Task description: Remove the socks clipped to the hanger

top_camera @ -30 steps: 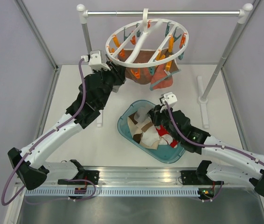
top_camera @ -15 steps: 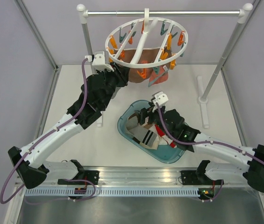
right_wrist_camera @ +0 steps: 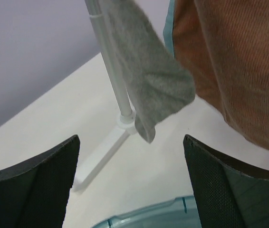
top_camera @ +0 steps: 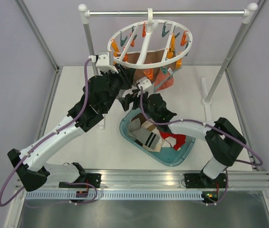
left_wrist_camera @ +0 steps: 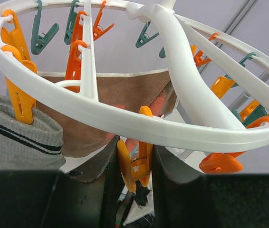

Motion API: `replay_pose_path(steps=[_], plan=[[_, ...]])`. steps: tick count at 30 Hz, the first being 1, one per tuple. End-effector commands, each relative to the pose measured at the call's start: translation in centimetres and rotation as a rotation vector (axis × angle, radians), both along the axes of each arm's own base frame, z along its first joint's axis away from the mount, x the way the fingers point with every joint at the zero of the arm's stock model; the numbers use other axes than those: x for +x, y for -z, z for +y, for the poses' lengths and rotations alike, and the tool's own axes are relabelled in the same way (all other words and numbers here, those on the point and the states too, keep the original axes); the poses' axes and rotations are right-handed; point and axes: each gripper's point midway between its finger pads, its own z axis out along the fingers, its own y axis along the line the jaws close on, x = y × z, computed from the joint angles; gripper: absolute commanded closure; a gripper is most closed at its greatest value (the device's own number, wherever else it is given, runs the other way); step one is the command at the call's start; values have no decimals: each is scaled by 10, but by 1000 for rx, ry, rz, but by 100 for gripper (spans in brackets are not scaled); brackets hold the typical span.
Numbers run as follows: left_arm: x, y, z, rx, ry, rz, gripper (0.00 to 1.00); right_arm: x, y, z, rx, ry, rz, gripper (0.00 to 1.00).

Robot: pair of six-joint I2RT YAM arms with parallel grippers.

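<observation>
while a second earlier the right gripper (right_wrist_camera: 129, 140) had been above the teal basin (top_camera: 125, 128) with its fingers nearly closed over the heap, it had since moved sideways to the basin's upper left, just under the hanger (top_camera: 146, 41). its fingers now stood wide apart, released, with nothing between them. a striped white sock (top_camera: 149, 139), not seen on the heap before, lay in the middle of the basin beside a beige sock (top_camera: 141, 127) and a red sock (top_camera: 173, 141). the hanger, in the upper centre of the overhead view, had swung up and back to a flatter tilt on the rail stand (top_camera: 172, 13). the left gripper (left_wrist_camera: 133, 153) had barely shifted. at the ring's lower-left edge its fingers were clenched on an orange clip (left_wrist_camera: 135, 172) hanging under the rim.

one grey sock (left_wrist_camera: 23, 142) with dark stripes remained at the left of the ring, held by a second orange clip (left_wrist_camera: 18, 96). in the right wrist view it hung in the upper centre, beyond the open fingers. a brown cloth (left_wrist_camera: 120, 91) hung behind the spokes, and brown cloth (right_wrist_camera: 239, 66) filled the upper right of the right wrist view, close beside the grey sock. the stand's white post (right_wrist_camera: 112, 71) ran down partly behind that sock to the table (top_camera: 110, 157).
</observation>
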Motion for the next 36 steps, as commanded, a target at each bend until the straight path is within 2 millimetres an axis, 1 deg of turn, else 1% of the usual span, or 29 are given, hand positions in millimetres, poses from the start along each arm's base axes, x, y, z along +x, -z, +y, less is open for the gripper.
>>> replay_pose_path(steps=[1, 2, 3, 4, 5, 6, 7, 11, 16, 19, 21, 22, 23, 24, 25, 26, 28, 29, 32, 33, 35, 36], plan=[[-7, -30, -1, -25, 24, -63, 98, 17, -42, 21, 160, -42, -47, 8], [-7, -31, -1, -26, 24, -65, 98, 21, -39, 24, 164, -41, -38, 8], [-6, -31, -2, -25, 24, -64, 98, 29, -30, 25, 166, -34, -16, 8], [-7, -32, -1, -26, 22, -67, 98, 32, -35, 29, 179, -38, -18, 8], [-6, -31, -1, -23, 21, -66, 98, 36, -33, 31, 183, -37, -10, 8], [-7, -32, -1, -24, 22, -67, 98, 39, -25, 34, 175, -39, 2, 8], [-8, -27, 0, -9, 24, -53, 98, 41, -29, 37, 188, -42, 1, 8], [-7, -26, -1, -6, 23, -49, 98, 46, -34, 45, 223, -51, 11, 8], [-4, -19, -4, 3, 20, -38, 98, 49, -38, 56, 294, -73, 44, 12], [-3, -17, -7, 3, 24, -31, 98, 48, -34, 58, 340, -79, 73, 19], [-2, -16, -7, 3, 23, -31, 98, 43, -32, 59, 360, -105, 87, 29], [-2, -16, -7, 6, 21, -30, 98, 42, -30, 58, 362, -104, 89, 37], [-2, -14, -8, 8, 22, -28, 98, 40, -31, 57, 366, -106, 91, 42], [-2, -15, -7, 7, 22, -29, 98, 40, -26, 54, 361, -95, 98, 46], [-2, -15, -7, 7, 21, -29, 98, 39, -25, 53, 364, -92, 100, 51], [-1, -14, -7, 8, 19, -28, 98, 38, -23, 52, 364, -89, 102, 62], [-1, -13, -7, 10, 19, -26, 98, 34, -23, 46, 364, -88, 100, 74], [-1, -13, -8, 11, 24, -26, 98, 35, -21, 43, 366, -68, 103, 84], [0, -11, -8, 15, 19, -23, 98, 30, -22, 34, 362, -55, 99, 98], [0, -10, -8, 18, 18, -23, 97, 25, -20, 30, 360, -52, 103, 99], [0, -7, -8, 24, 19, -19, 95, 21, -21, 24, 355, -49, 97, 99], [-1, -6, -7, 25, 21, -19, 90, 18, -22, 18, 353, -41, 94, 99]])
